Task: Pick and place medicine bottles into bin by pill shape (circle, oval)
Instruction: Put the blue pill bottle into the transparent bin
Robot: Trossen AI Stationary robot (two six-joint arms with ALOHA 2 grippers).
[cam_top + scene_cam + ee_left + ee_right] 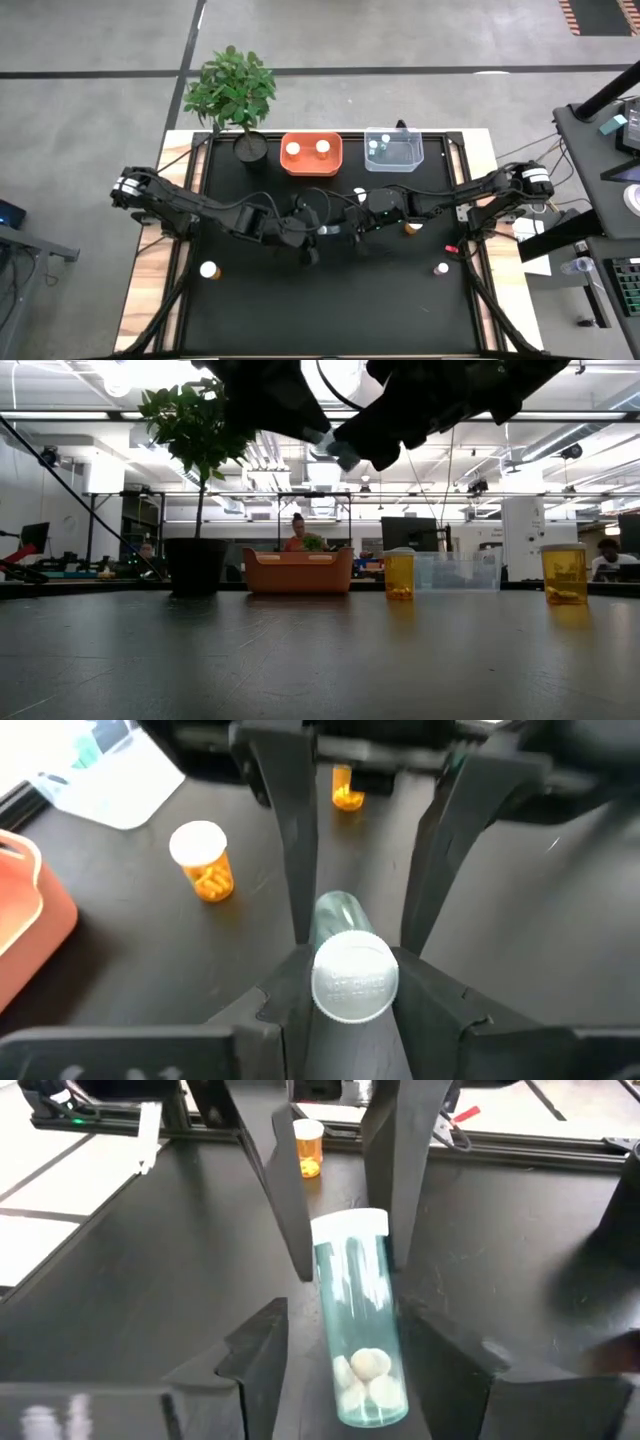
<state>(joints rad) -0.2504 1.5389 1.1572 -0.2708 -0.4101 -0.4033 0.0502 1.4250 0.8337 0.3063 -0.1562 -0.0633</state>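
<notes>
1. Vial (358, 1320): clear, white cap, a few pale rounded pills at its closed end. It hangs in the air over mid-table, lying between my two claws.
2. Left claw (355, 955): nearly closed, pinching the vial at its cap end, with the cap facing my wrist.
3. Right claw (345, 1280): set around the same vial from the opposite side. I cannot tell whether it has clamped on.
4. Step in hand, as I judge it: a hand-over, or a look at the pills, before sorting.
5. Next move calls for a sure hold by one claw before the other lets go, then a carry to the bin that matches the pill shape.
6. Bins: orange bin (312, 170) and clear bin (418, 150), at the table's far edge.
7. Amber bottles (209, 269) stand unsorted on the table.
</notes>
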